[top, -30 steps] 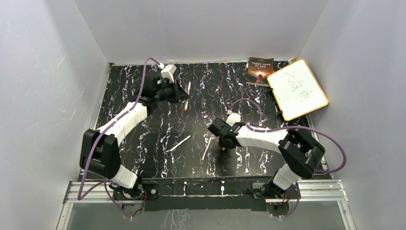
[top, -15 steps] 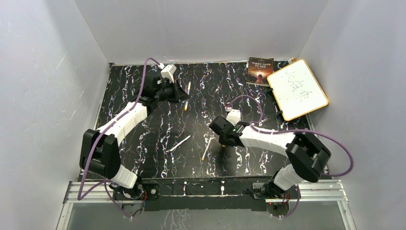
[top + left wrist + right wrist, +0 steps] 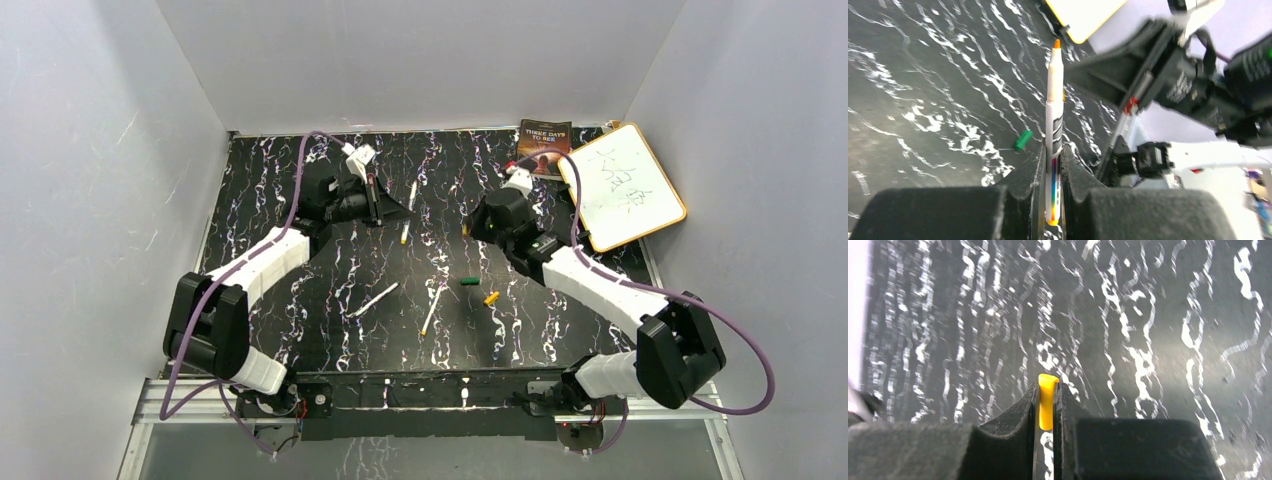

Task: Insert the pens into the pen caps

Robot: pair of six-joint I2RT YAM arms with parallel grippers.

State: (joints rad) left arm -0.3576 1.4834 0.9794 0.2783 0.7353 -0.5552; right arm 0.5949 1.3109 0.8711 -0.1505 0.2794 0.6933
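Seen from above, the left jaws are pinching a pen over the far side of the bench. The right jaws are hovering near them, to their right, gripping a yellow-orange cap. Nearer the arm bases than either jaws, a second pen and a third pen are lying flat, with a green cap and an orange cap beside them.

On the left wrist camera, the jaws are clamping the pen's lower barrel, its orange tip reaching well beyond their tips. The green cap is lying just left of them.

On the right wrist camera, the jaws are squeezing the yellow-orange cap, its end poking past their tips.
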